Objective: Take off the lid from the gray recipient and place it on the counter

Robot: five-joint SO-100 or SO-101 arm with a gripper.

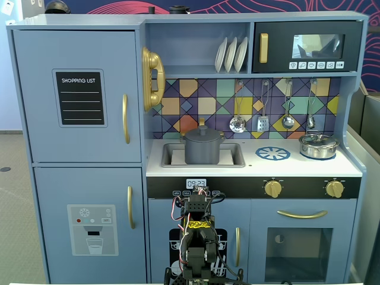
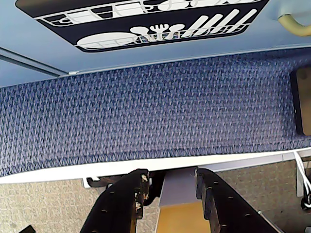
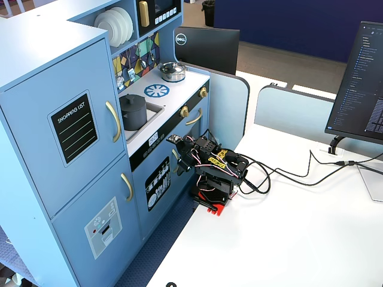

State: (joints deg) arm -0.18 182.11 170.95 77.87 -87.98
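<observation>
1. The gripper (image 2: 170, 187) points down at the floor in the wrist view. Its two dark fingers (image 2: 131, 194) stand apart with nothing between them, so it is released and empty.
2. The arm (image 3: 212, 167) is folded low on its base, on the white table (image 3: 287, 227) near the edge that faces the toy kitchen. In a fixed view it sits in front of the dishwasher door (image 1: 228, 237), below the counter's front edge.
3. Under the gripper the wrist view shows blue carpet (image 2: 146, 121) and the bottom of the dishwasher door; no task thing is in reach there.
4. The pot (image 1: 203, 151) stands in the sink (image 1: 233, 155), at the left part of the counter (image 1: 255, 167) as this fixed view shows it.
5. The lid (image 1: 202, 134) lies flat and closed on the pot, knob up.
6. A silver pot (image 1: 318, 145) sits at the counter's right rear corner, beside the blue burner print (image 1: 273, 153).
7. Progress, as I judge it: nothing is done yet. Left to do: raise the arm to the sink, grip the knob, lift the lid, set it on bare counter.
</observation>
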